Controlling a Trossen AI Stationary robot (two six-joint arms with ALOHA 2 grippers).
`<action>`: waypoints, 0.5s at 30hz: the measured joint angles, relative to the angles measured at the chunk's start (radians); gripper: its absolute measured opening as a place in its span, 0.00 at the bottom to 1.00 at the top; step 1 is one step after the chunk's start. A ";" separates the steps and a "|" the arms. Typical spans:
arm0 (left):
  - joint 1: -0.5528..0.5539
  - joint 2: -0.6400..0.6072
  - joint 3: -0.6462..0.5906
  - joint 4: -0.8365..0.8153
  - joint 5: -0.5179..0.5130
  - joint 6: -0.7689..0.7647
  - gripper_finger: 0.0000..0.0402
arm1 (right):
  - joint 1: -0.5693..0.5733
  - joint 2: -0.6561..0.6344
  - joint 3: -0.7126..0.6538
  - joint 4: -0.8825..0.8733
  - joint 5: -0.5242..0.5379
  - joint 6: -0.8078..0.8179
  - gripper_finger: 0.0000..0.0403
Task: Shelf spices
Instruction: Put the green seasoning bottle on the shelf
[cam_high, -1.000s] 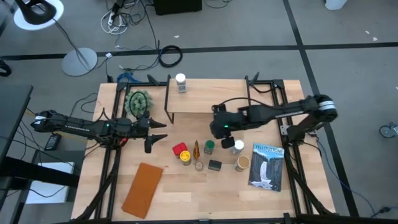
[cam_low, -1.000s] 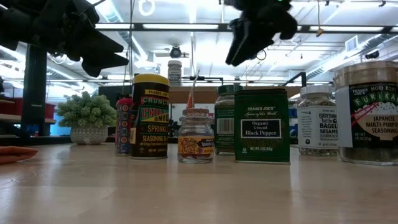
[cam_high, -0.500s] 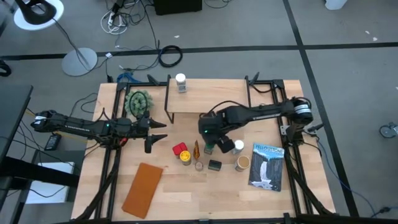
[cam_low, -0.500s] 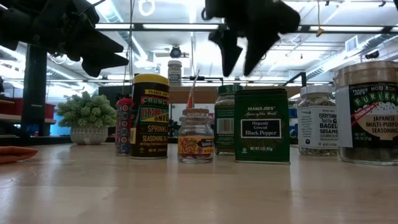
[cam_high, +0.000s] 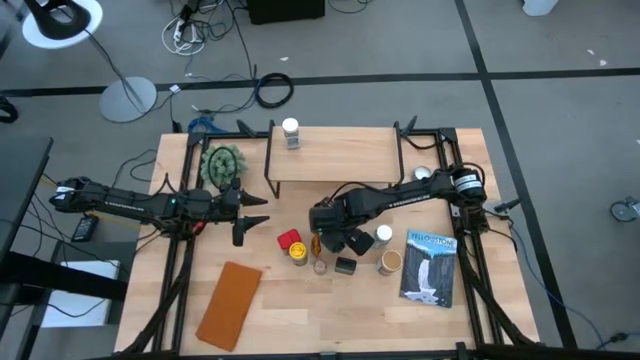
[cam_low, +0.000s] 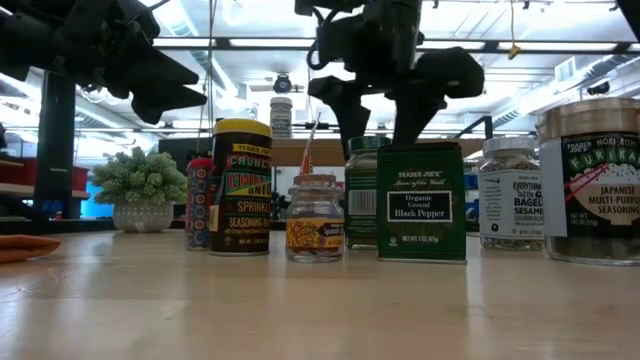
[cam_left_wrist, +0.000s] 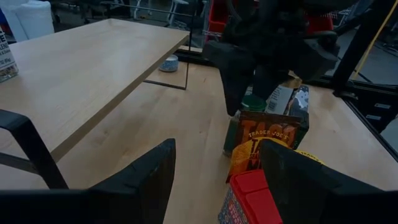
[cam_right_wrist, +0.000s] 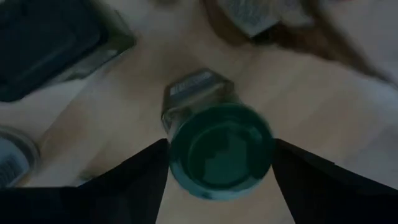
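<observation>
One spice jar (cam_high: 291, 132), white-lidded, stands on the shelf (cam_high: 340, 160) at its far left corner; that is all that looks shelved. The rest of the spices sit in a cluster on the table in front of the shelf: a red box (cam_high: 289, 240), a yellow-lidded jar (cam_high: 299, 252), an amber packet (cam_high: 315, 239), a small clear jar (cam_high: 320, 266), a dark tin (cam_high: 346, 266), a white-lidded jar (cam_high: 383, 235), a tan-lidded jar (cam_high: 390, 262) and a green-lidded jar (cam_right_wrist: 219, 148). By this count, most of the job is left.

Directly above the green-lidded jar, in front of the shelf, hangs the right gripper (cam_right_wrist: 217, 162), its fingers spread on either side of the lid and not touching it, so I judge this jar the next pick, not yet grasped. Left of the shelf's front edge, the left gripper (cam_high: 242, 215) waits with its fingers spread and empty, near a small potted plant (cam_high: 222, 164). A blue-and-white book (cam_high: 430, 266) and a brown pad (cam_high: 230, 304) lie further forward of the shelf.
</observation>
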 joint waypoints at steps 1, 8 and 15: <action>0.000 0.000 0.000 0.000 0.000 0.000 0.59 | 0.000 0.000 0.000 0.012 -0.007 -0.002 0.66; 0.000 0.000 0.000 0.000 0.000 -0.001 0.59 | -0.001 0.000 0.000 0.024 -0.014 0.151 0.53; 0.000 0.000 0.000 0.000 0.000 -0.001 0.59 | -0.027 -0.002 0.007 0.014 -0.089 0.624 0.51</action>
